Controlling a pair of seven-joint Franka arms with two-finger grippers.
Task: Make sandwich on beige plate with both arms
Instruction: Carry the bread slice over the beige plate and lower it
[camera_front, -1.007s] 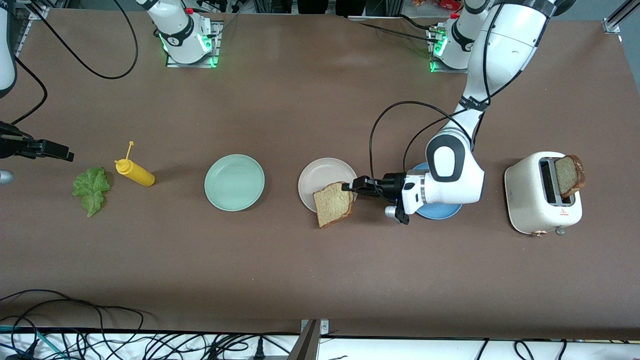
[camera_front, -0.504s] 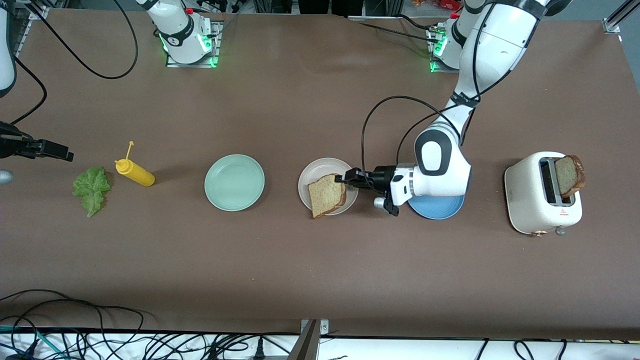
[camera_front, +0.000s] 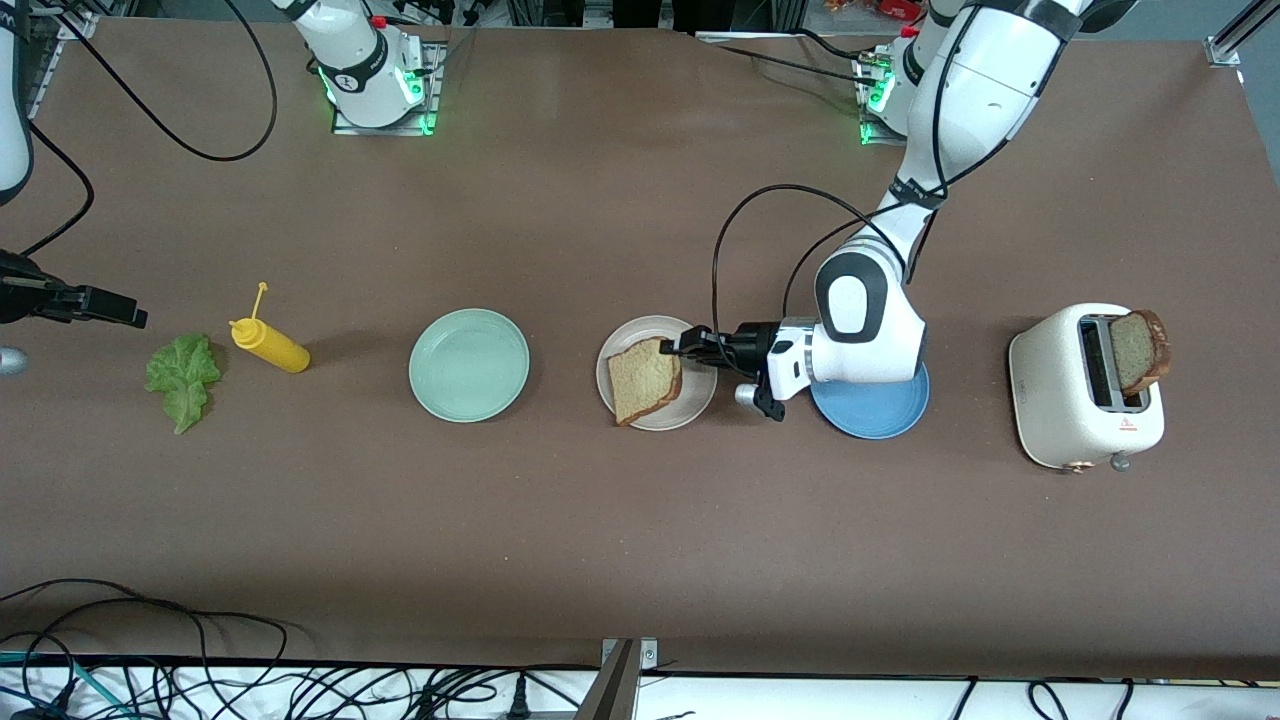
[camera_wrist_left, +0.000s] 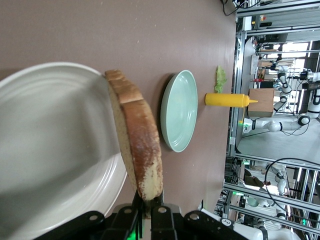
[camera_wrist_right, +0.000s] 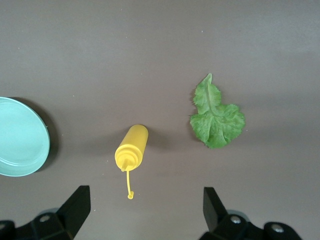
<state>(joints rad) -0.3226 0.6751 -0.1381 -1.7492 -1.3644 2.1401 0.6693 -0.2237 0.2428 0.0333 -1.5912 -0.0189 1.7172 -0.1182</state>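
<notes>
My left gripper (camera_front: 688, 349) is shut on one crust edge of a brown bread slice (camera_front: 644, 379). It holds the slice tilted over the beige plate (camera_front: 632, 340). In the left wrist view the slice (camera_wrist_left: 137, 145) stands edge-on between the fingers of the left gripper (camera_wrist_left: 147, 210), beside the beige plate (camera_wrist_left: 55, 150). Another bread slice (camera_front: 1140, 350) sticks out of the white toaster (camera_front: 1080, 400). The lettuce leaf (camera_front: 183, 375) lies flat toward the right arm's end of the table. My right gripper (camera_front: 125, 312) hangs open and empty over the table by the lettuce (camera_wrist_right: 216, 116); its own view shows the right gripper (camera_wrist_right: 145, 200) holding nothing.
A mint-green plate (camera_front: 469, 364) sits between the beige plate and a yellow squeeze bottle (camera_front: 268, 345) that stands upright. A blue plate (camera_front: 872, 408) lies partly under the left wrist. Loose cables run along the table edge nearest the front camera.
The left gripper has carried the slice from over the plate's nearer rim to over the plate's middle. The right arm has not moved.
</notes>
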